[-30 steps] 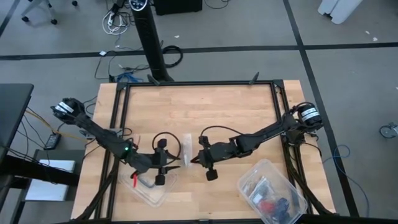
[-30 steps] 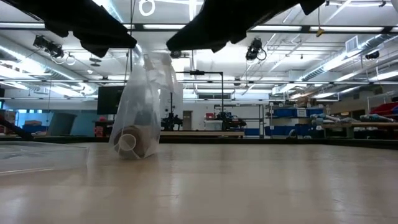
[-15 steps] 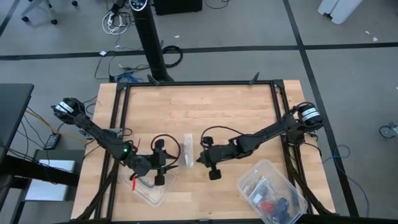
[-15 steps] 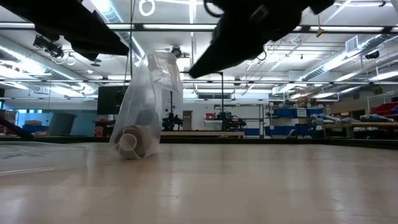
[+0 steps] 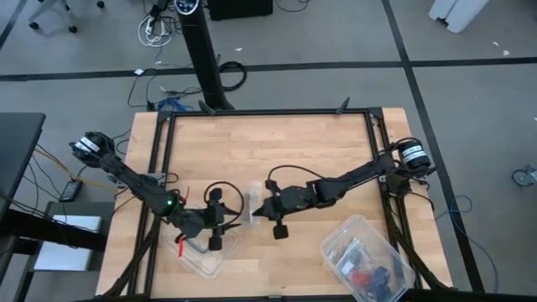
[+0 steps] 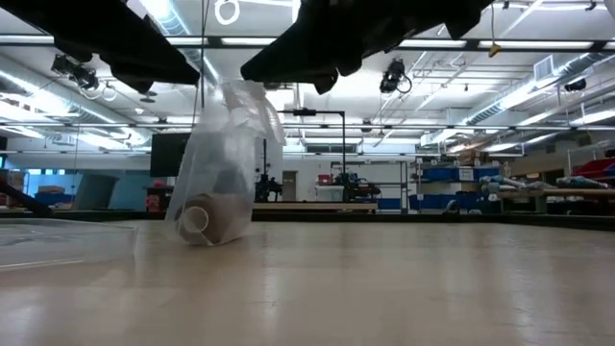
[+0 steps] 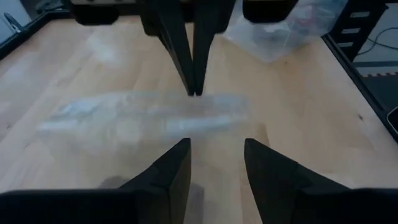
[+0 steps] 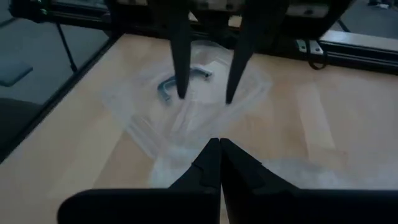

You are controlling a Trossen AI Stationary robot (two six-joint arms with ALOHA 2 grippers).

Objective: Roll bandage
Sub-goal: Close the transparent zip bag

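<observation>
1. One clear plastic bag [image 6: 219,163] is seen standing on the wooden table [image 5: 285,143], with one rolled bandage [image 6: 204,221] at its bottom.
2. The roll's open end is turned toward the low camera; its long axis runs away from it.
3. The right gripper [image 5: 257,211] is stretched high toward the bag's top, fingers pressed together; whether plastic is pinched cannot be told.
4. The left gripper [image 5: 237,225] is held just beside the bag, fingers apart.
5. Two clear plastic tubs [image 5: 366,258] are counted at the near edge.

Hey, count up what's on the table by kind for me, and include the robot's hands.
Clear plastic tubs: 2
Clear plastic bag: 1
Bandage roll, inside the bag: 1
Robot hands, left hand and right hand: 2
Total: 6
</observation>
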